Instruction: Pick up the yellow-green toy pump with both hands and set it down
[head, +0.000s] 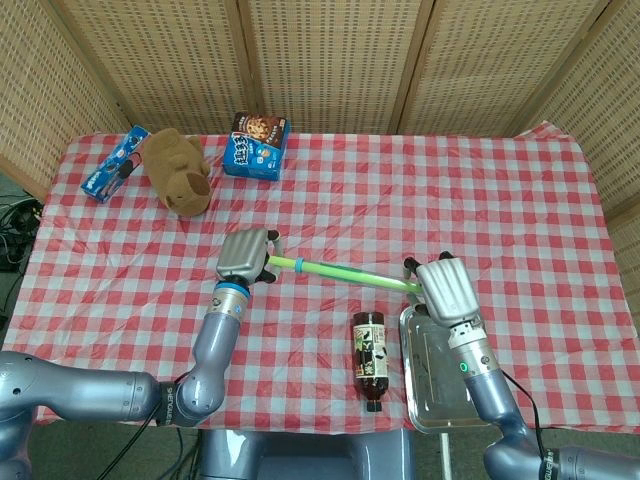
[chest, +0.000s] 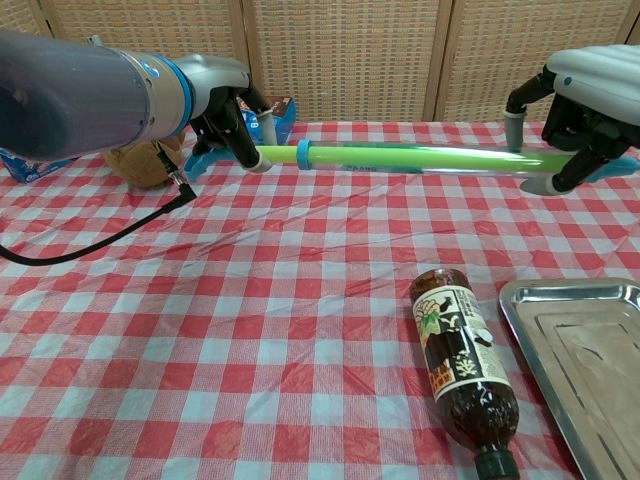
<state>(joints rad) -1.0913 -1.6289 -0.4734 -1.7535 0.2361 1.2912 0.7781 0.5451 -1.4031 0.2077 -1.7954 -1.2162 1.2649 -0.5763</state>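
The yellow-green toy pump (head: 340, 270) (chest: 410, 158) is a long thin tube with a blue ring near its left end, held level above the checked tablecloth. My left hand (head: 245, 254) (chest: 228, 115) grips its left end, where a blue handle shows. At the other end my right hand (head: 445, 290) (chest: 580, 100) closes its fingers around the tube, which passes under the palm. In the head view both hands cover the tube's ends.
A brown bottle (head: 368, 358) (chest: 462, 365) lies on the cloth below the pump, beside a metal tray (head: 440, 380) (chest: 590, 360) at the front right. A plush toy (head: 178, 170), a blue cookie box (head: 257, 145) and a blue packet (head: 110, 163) sit at the back left.
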